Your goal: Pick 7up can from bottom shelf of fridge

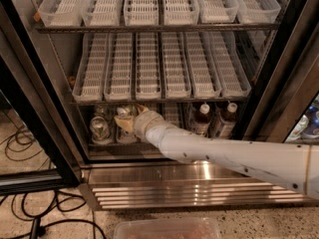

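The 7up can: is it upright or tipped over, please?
Upright: the 7up can is held top-up by the end effector, within the bottom shelf space.

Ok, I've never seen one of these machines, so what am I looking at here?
The white tube is a robot's single arm, reaching into a black-framed glass-door fridge. One camera looks down from in front. The arm's hand is inside the dim bottom shelf, just right of a small silver-topped green-and-white drink can. Two white-capped brown bottles stand farther right. White slotted plastic trays fill the tiers above. The hand grips a drink can.
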